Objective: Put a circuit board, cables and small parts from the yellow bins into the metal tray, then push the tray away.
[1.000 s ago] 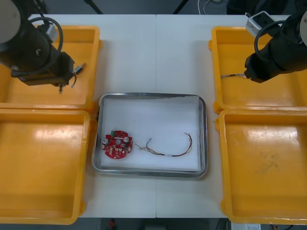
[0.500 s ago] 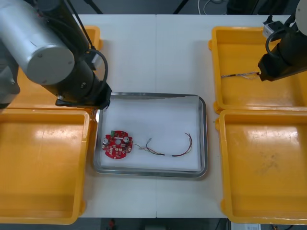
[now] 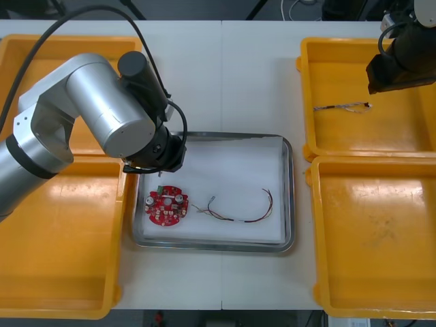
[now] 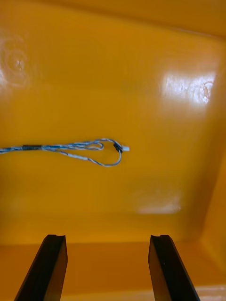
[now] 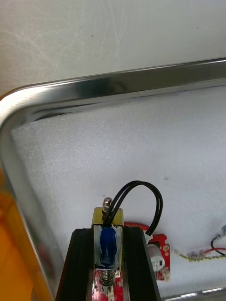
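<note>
Small metal part point(image 5: 108, 219) pinched in left claw point(image 5: 108, 236) over tray point(image 5: 141, 82); right claw point(image 4: 107, 245) spread.

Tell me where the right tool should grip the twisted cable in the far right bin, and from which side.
Grip the blue and white cable on its straight twisted run, behind the looped end, from straight above, the open right tool straddling it: it lies flat on the open floor of the yellow bin. The left tool holds a small metal part over the tray.
</note>
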Robot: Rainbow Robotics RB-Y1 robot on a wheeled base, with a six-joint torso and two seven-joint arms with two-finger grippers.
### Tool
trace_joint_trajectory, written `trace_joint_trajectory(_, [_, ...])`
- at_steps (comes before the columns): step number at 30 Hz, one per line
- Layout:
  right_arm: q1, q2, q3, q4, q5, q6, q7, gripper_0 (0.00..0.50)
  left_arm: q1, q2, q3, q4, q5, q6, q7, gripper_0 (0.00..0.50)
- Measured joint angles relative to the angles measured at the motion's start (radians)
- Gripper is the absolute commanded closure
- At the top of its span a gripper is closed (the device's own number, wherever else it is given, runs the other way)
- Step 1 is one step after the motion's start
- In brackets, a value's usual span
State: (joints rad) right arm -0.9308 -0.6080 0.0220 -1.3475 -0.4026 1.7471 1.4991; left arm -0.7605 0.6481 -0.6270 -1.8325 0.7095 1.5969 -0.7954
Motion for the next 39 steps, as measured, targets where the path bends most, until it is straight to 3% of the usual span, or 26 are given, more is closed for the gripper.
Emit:
trace_joint_trajectory(5, [-0.016,0.014,-0.003,0.053,0.000,-0.067,0.030,0.000,0.000,-0.004,-0.034,0.045,-0.014,-0.060,0.000,0.500])
trace_joint_trajectory(10, [-0.019,0.016,-0.005,0.090,-0.003,-0.125,0.269,0.000,0.000,-0.005,-0.069,0.062,-0.056,-0.091,0.001,0.500])
trace_joint_trajectory(15, [-0.019,0.021,-0.005,0.143,-0.013,-0.232,0.430,0.000,0.000,-0.006,-0.078,0.069,-0.058,-0.097,0.002,0.500])
trace_joint_trajectory(19, [-0.020,0.026,-0.005,0.201,-0.025,-0.335,0.705,0.000,0.000,-0.007,-0.078,0.070,-0.059,-0.097,0.003,0.491])
trace_joint_trajectory(21, [-0.020,0.031,-0.005,0.225,-0.028,-0.371,0.764,0.000,0.000,-0.007,-0.078,0.070,-0.059,-0.097,0.003,0.148])
trace_joint_trajectory(22, [-0.020,0.034,-0.005,0.236,-0.029,-0.382,0.765,0.000,0.000,-0.007,-0.078,0.071,-0.059,-0.097,0.003,0.063])
trace_joint_trajectory(24, [-0.020,0.041,-0.005,0.250,-0.030,-0.397,0.770,0.000,0.000,-0.007,-0.078,0.071,-0.059,-0.097,0.004,0.007])
trace_joint_trajectory(31, [-0.020,0.055,0.019,0.266,-0.035,-0.448,1.017,0.005,-0.001,-0.007,-0.078,0.071,-0.061,-0.105,0.013,0.000])
trace_joint_trajectory(36, [-0.020,0.055,0.068,0.273,-0.035,-0.472,1.041,0.005,-0.001,-0.007,-0.078,0.071,-0.061,-0.108,0.014,0.000])
trace_joint_trajectory(39, [-0.020,0.055,0.072,0.276,-0.035,-0.472,1.128,0.004,-0.004,-0.007,-0.078,0.070,-0.061,-0.108,0.024,0.000])
